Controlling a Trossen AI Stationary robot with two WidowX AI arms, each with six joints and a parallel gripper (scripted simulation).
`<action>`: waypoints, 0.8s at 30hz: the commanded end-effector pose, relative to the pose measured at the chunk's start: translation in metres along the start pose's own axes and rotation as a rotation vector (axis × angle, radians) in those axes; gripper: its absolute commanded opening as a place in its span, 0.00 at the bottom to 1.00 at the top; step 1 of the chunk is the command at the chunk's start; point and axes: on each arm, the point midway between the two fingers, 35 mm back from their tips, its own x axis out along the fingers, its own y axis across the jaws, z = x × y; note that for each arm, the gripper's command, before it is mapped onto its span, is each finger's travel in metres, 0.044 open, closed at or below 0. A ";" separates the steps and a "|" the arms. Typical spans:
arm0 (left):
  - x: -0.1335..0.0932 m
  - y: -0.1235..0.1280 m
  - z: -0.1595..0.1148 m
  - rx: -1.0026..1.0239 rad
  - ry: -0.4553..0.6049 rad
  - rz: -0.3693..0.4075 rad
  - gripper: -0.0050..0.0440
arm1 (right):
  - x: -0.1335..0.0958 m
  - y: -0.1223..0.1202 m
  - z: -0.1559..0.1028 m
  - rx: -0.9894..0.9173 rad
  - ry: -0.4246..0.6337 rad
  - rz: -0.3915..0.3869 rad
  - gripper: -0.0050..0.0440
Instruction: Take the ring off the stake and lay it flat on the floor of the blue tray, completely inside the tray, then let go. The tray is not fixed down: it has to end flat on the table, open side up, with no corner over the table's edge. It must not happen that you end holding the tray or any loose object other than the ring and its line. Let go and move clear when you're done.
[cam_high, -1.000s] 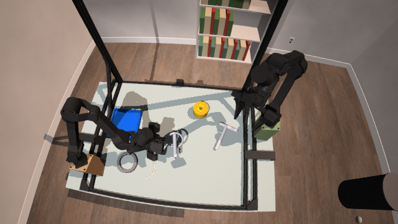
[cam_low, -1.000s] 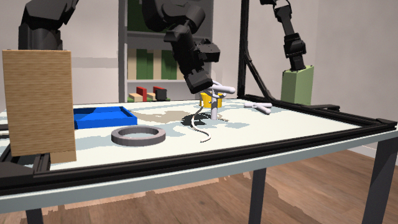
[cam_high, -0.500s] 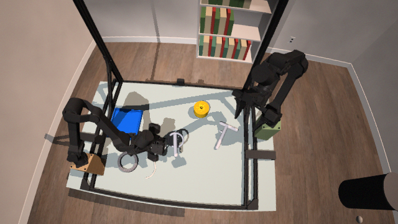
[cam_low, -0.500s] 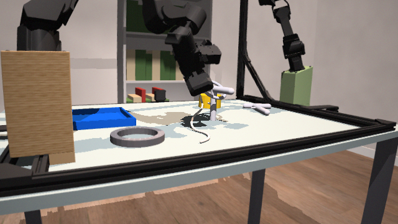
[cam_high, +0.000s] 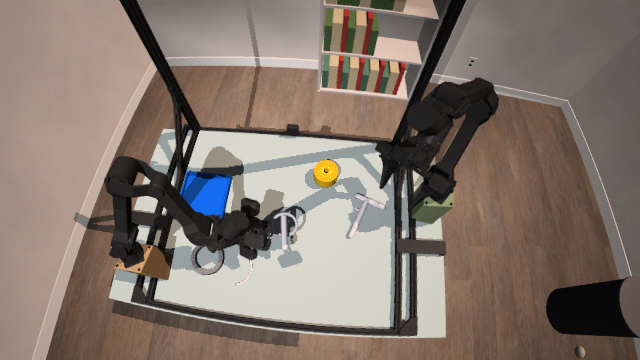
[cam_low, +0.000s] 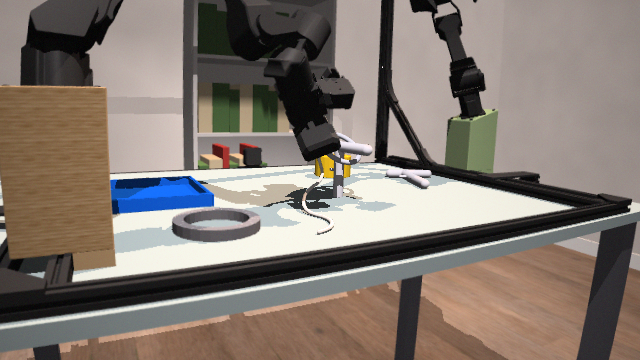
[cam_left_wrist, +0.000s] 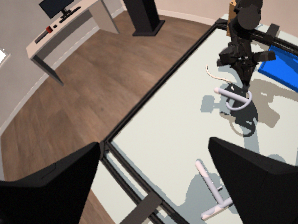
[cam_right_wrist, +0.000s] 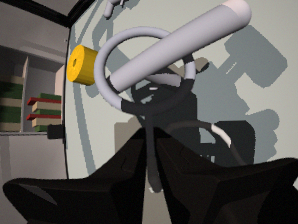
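The ring (cam_high: 296, 225) (cam_low: 350, 163) (cam_left_wrist: 250, 100) (cam_right_wrist: 100, 70) remains to be freed from around its stake (cam_high: 284, 232) (cam_low: 356, 148) (cam_left_wrist: 230, 94) (cam_right_wrist: 180, 45) — right jaws apparently pinching its line (cam_high: 250, 272) (cam_low: 306, 200) (cam_right_wrist: 151, 150), left jaws wide and empty — with placement in the blue tray (cam_high: 227, 193) (cam_low: 165, 202) (cam_left_wrist: 270, 74) undone.

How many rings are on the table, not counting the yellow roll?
2. One thick grey ring lies flat beside the blue tray; one thin pale ring is up at the pale stake. The arms may hide more.
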 end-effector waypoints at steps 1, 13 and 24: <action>0.000 -0.001 -0.001 0.002 0.004 -0.005 0.92 | 0.001 -0.005 -0.002 0.012 0.010 0.001 0.10; 0.000 -0.001 -0.001 0.002 0.004 -0.005 0.92 | 0.000 -0.010 -0.001 0.032 0.016 0.029 0.10; 0.000 -0.001 -0.001 0.002 0.004 -0.005 0.92 | -0.001 -0.013 0.001 0.046 0.019 0.047 0.10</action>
